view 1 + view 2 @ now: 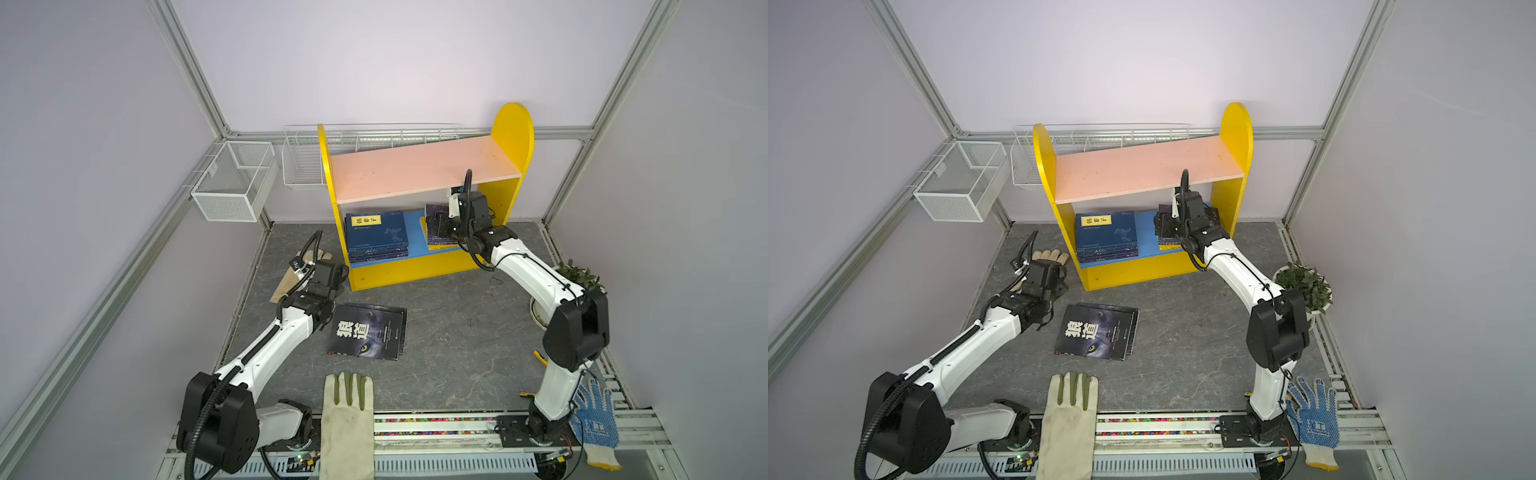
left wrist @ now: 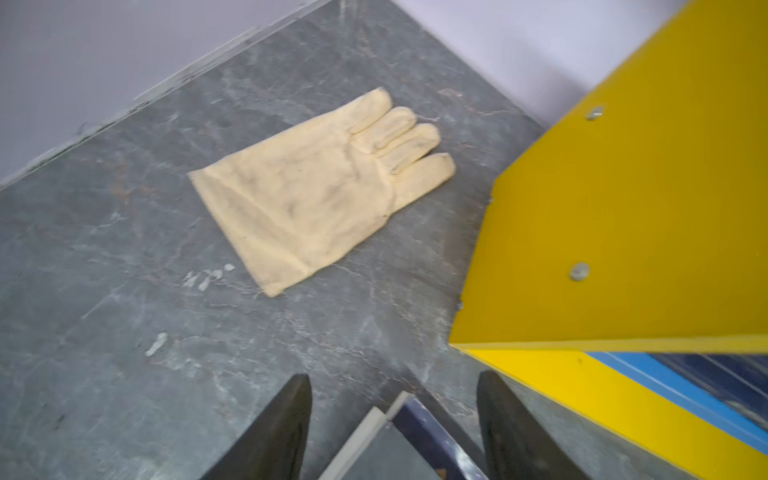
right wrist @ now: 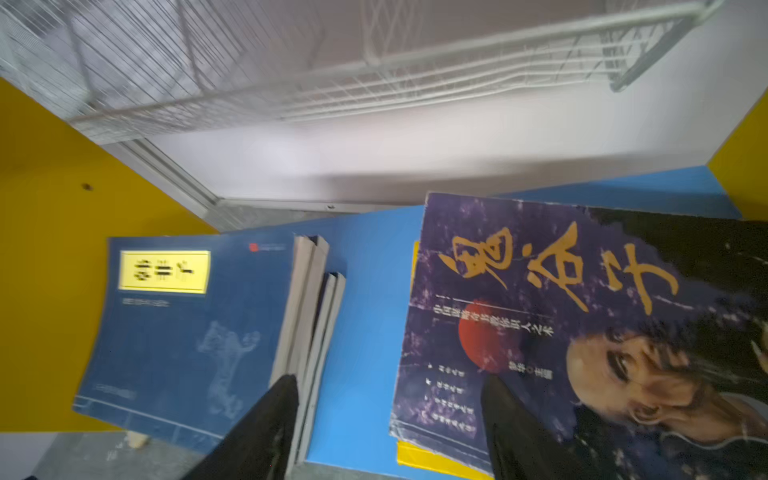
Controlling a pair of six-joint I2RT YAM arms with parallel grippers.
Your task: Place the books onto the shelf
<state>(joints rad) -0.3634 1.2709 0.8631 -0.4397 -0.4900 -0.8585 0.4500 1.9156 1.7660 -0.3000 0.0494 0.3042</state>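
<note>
The shelf [image 1: 415, 166] stands at the back, with yellow sides, a pink upper board and a blue lower board [image 3: 361, 332]. On the lower board's left lies a stack of navy books [image 1: 376, 237] [image 3: 187, 332]. At its right a dark purple book [image 3: 540, 311] rests on a yellow book [image 3: 415, 455]. My right gripper [image 3: 389, 379] hangs open just above the purple book's near edge and holds nothing. A dark book with a wolf's eye [image 1: 370, 336] lies flat on the table. My left gripper [image 2: 395, 382] is open, and nothing sits between its fingers.
A cream glove [image 2: 316, 195] lies left of the shelf. Another glove [image 1: 347, 415] hangs over the front rail, and a blue dotted glove [image 1: 594, 419] lies at the front right. A potted plant [image 1: 1304, 286] sits by the right arm. White wire baskets [image 1: 232, 183] hang on the back left.
</note>
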